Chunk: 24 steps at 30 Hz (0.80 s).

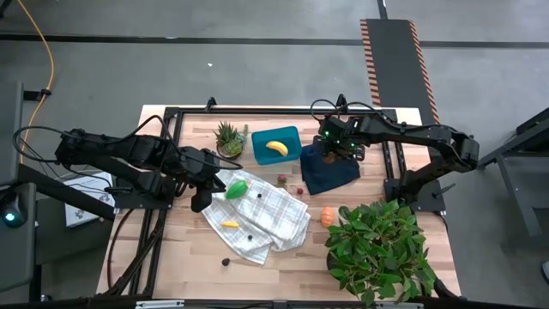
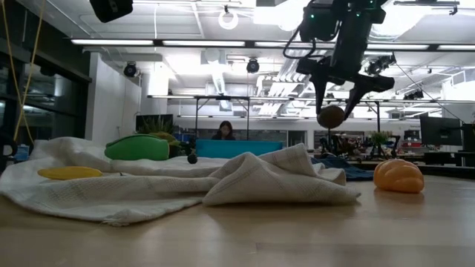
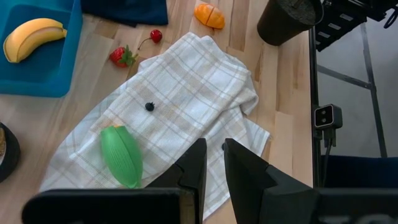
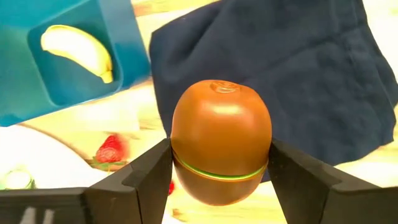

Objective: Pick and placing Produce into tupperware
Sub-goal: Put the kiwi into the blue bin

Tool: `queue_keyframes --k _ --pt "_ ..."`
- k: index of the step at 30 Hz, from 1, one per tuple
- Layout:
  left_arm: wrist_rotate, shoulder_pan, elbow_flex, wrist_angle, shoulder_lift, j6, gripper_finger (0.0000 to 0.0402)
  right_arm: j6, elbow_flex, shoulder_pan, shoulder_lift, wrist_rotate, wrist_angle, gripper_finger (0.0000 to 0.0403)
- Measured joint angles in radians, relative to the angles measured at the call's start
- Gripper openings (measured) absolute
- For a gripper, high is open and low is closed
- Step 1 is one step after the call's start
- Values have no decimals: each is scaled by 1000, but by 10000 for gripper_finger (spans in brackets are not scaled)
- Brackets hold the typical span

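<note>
The teal tupperware [image 1: 276,145] sits on the wooden surface [image 1: 171,266] between the small spiky potted plant [image 1: 228,137] and the dark navy cloth [image 1: 328,172]. It contains one item, a yellow banana [image 1: 276,148]; no other produce is inside it.

The right end effector [image 4: 219,171] is raised above the navy cloth, just beside the container. Its fingers stand wide and are closed on either side of a brown kiwi piece [image 4: 221,140], which hangs clear of the surface.

The left end effector [image 3: 214,163] hovers over the left edge of the checked white cloth [image 1: 257,216]. Its fingers are nearly together with a narrow gap, and they hold nothing.

Produce outside the container: a green piece [image 1: 236,189], a small yellow piece [image 1: 229,224] and dark berries [image 1: 258,195] on the checked cloth; a strawberry [image 3: 119,56] and a cherry [image 3: 155,35] on the bare surface near the tupperware; an orange piece [image 1: 328,216] beside the large leafy plant [image 1: 382,249].
</note>
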Motion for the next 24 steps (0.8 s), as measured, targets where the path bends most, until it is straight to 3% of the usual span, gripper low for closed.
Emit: queue_keyframes --k 24 --pt "0 0 0 0 0 0 46 -169 28 64 0 -21 60 224"
